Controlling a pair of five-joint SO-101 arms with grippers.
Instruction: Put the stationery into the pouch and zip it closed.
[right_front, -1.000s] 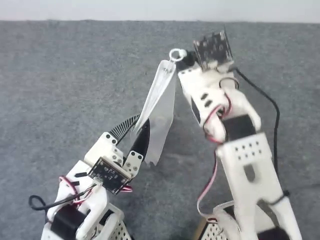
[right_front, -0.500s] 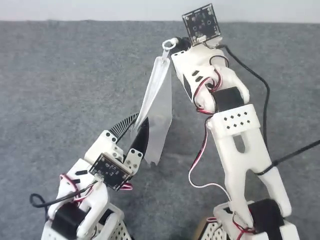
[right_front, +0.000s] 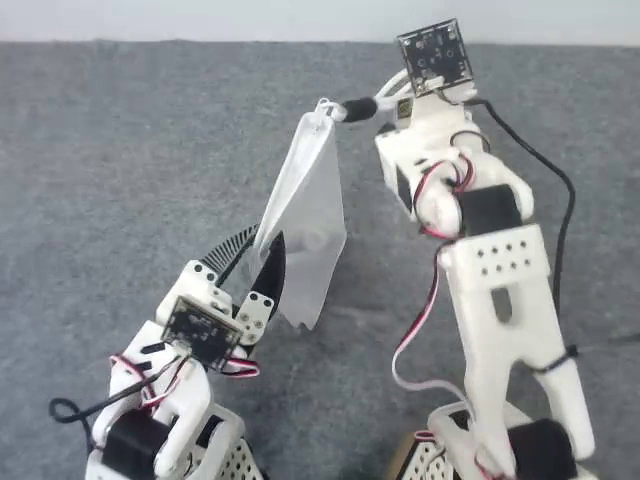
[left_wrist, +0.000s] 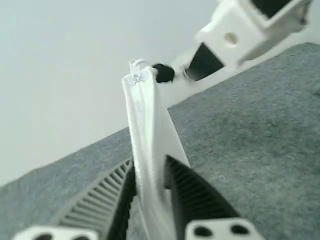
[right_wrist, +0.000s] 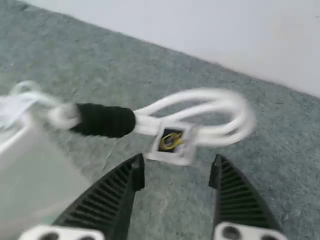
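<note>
Above grey carpet-like table mat (right_front: 120, 150), translucent white plastic zip pouch (right_front: 305, 230) is stretched in the air. Its zip edge runs from 7 o'clock up to 1 o'clock in the high view.

Left gripper (left_wrist: 150, 170) sits at the pouch's 7 o'clock end, black ribbed jaws easing open on the zip edge. Right gripper (right_wrist: 177, 165) sits at 3 o'clock of the pouch's top corner, jaws parted about halfway, nothing pinched. White cord pull loop (right_wrist: 200, 107) with black bead (right_wrist: 102, 120) and small square tag (right_wrist: 170, 141) lies just ahead of the gap.

Pull sits at the top corner, so the zip looks at or near its end. Pouch contents too faint to tell.

Step judged: zip pull over, letting go of the pouch. To do it well:
- Keep the right jaws clear of the cord and the floppy loop end.
- Move the right gripper back, away from the pouch.
- Left must open wide so the pouch comes free.

Risk: cord slips out, pouch twists.
</note>
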